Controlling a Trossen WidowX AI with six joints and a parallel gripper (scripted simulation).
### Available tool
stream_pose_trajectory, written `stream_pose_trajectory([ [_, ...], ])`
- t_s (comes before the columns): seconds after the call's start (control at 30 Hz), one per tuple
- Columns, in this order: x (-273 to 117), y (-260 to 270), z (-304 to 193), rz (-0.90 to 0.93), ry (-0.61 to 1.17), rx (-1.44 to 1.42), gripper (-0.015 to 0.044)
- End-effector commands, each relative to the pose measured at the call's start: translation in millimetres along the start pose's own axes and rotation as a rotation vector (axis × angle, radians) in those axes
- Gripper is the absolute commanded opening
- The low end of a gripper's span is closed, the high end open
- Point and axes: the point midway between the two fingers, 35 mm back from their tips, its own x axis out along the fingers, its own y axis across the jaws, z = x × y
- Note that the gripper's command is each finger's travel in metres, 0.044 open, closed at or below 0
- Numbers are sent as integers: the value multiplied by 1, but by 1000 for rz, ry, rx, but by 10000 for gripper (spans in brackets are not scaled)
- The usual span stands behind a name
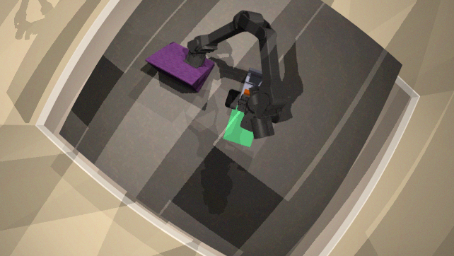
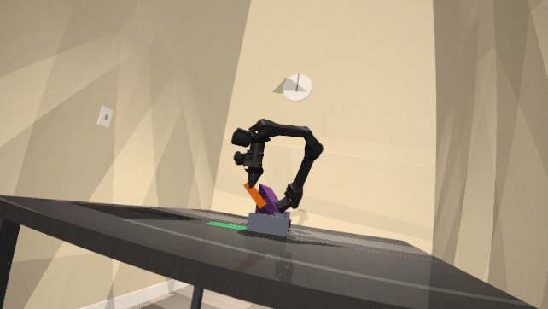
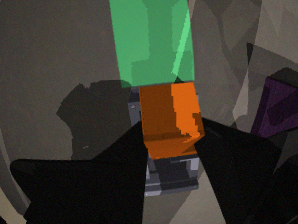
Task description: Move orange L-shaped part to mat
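Pinching the orange part point(image 1: 247, 92) point(image 2: 255, 195) point(image 3: 167, 112) at its upper end, with fingers point(image 1: 242, 102) point(image 2: 253, 178) narrowed onto it; holding it steeply tilted, out of the pocket and above the grey tray point(image 1: 249, 85) point(image 2: 268, 224) point(image 3: 172, 189); not yet down on the green mat point(image 1: 235, 136) point(image 2: 224, 225) point(image 3: 132, 45).

Watch the low end; could clip the tray wall from moving sideways too soon or dropping early; could twist the part in the grip.

Could also pivot or slip under its own weight, from being pinched only near one end; can't tell grip depth.

Likely to land on an edge without levelling first; could then tip wrong side up or half off the mat from an early release; needs lowering near the mat and laying over before opening.

Reaching out from the purple block point(image 1: 167, 58) point(image 2: 265, 194) point(image 3: 277, 107) in a high arch; bent down at the wrist, with fingers aimed roughly straight down at the surface point(image 1: 148, 141) point(image 2: 128, 230).
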Motion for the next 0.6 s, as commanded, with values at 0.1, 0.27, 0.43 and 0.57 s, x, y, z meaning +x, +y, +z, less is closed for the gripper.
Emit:
stream_pose_trajectory([
  [0.1,0,-2,32,0,-5,-9,0],
  [0.27,-1,-4,55,0,-7,-9,0],
  [0.43,-1,-6,78,0,-8,-10,0],
  [0.57,-1,-7,88,0,-8,-10,0],
])
